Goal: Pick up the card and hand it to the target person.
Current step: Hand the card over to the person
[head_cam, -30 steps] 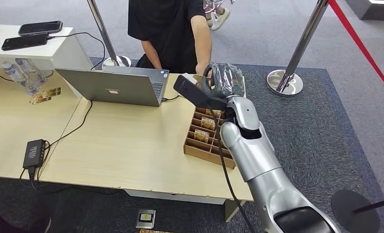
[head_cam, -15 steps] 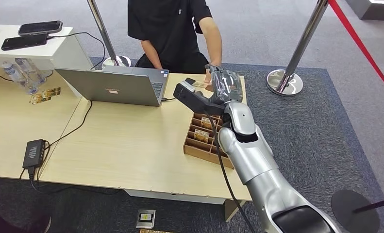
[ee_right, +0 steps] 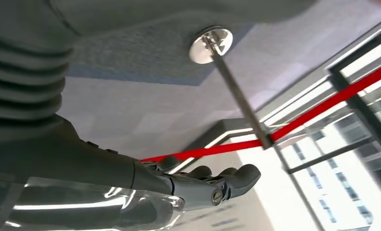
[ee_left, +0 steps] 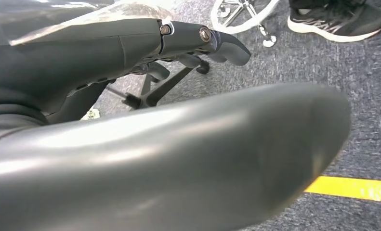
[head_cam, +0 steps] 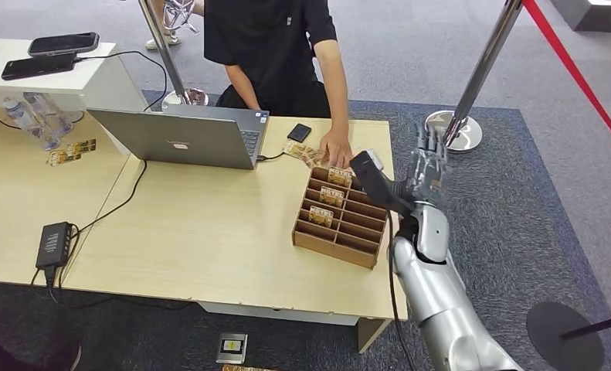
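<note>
Right hand (head_cam: 428, 164): I see it raised off the table edge, fingers straight, holding nothing.
Card (head_cam: 300, 150): thin, stiff, light; I'd pinch its edge.

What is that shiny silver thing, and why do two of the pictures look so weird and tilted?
The shiny thing is a robot's silver right arm. The robot stands on two legs, and the big picture is taken from high on its body, looking down at a pale wooden table. At the arm's end is its right hand, raised beside the table with fingers straight and nothing in it.

The two odd pictures come from small cameras at its wrists, so they look turned. One shows the right hand against a red rope; the other shows the left hand hanging over grey carpet.

On the table lie a silver laptop and a brown wooden box of compartments holding little cards. A person in a black shirt rests a hand near the box.
</note>
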Robot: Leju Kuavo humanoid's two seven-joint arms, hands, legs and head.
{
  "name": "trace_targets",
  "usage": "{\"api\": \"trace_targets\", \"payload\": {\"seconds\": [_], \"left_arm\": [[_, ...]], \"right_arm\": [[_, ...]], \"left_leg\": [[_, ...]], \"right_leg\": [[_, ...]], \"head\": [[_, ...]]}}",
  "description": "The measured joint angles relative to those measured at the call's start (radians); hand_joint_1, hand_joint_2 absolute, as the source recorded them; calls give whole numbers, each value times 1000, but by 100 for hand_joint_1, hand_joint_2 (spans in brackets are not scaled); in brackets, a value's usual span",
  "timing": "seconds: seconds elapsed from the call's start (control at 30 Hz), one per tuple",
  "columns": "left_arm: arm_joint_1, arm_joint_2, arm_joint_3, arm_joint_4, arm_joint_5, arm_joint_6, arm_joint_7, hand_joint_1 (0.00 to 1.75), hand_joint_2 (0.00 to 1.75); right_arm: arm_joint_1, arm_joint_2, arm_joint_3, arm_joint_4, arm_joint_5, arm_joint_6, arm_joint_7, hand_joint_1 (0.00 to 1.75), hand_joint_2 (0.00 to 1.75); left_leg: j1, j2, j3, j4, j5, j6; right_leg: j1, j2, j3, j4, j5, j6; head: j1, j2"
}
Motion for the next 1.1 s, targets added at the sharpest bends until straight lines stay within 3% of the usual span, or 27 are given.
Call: {"api": "trace_targets", "payload": {"seconds": [0.1,0.27,0.37,0.43,0.5,0.57,0.7,0.83,0.97,1.1], "left_arm": [[1,0,5,0,4,1,2,0,0],[4,0,10,0,-4,1,10,0,0],[5,0,10,0,-11,1,9,0,0],[5,0,10,0,-14,0,7,0,0],[4,0,10,0,-14,-2,6,0,0],[4,0,10,0,-13,-2,4,0,0],[4,0,11,0,-2,-2,-4,0,0],[4,0,16,0,7,0,-6,0,0],[4,0,19,0,6,7,-6,0,175],[4,1,19,1,-15,-7,-20,0,175]], "right_arm": [[101,-6,-157,-65,6,-22,-70,0,0],[222,42,-576,-152,-117,-25,-379,0,0],[256,67,-852,-138,-309,-27,-544,0,0],[274,67,-1004,-86,-505,-28,-594,0,0],[297,58,-1117,-13,-647,-30,-602,0,0],[316,46,-1211,71,-665,-31,-586,0,0],[339,25,-1385,243,-515,-30,-445,0,0],[369,17,-1483,366,-329,-30,-268,0,0],[402,14,-1501,484,-175,1,-85,0,0],[430,25,-1476,567,-63,113,18,0,0]], "left_leg": [[0,0,-1,0,0,0],[0,0,-2,0,0,0],[0,0,-2,0,0,0],[0,0,-2,0,-1,0],[0,0,-2,0,-1,0],[0,1,-1,0,-1,0],[0,0,-1,-1,-1,0],[0,1,-1,-1,-1,0],[0,1,-1,-1,-1,0],[0,1,-1,-1,-1,0]], "right_leg": [[0,0,0,0,0,0],[-1,0,-1,0,0,0],[-1,0,-1,0,0,0],[-1,0,-1,0,0,0],[-1,0,-1,0,0,0],[-1,0,-2,0,0,0],[-1,0,-2,0,0,0],[0,0,-2,0,0,0],[1,0,-1,0,-1,0],[1,0,-1,0,-1,0]], "head": [[0,0],[0,0],[0,0],[0,0],[0,0],[0,0],[0,0],[0,0],[0,0],[0,0]]}}
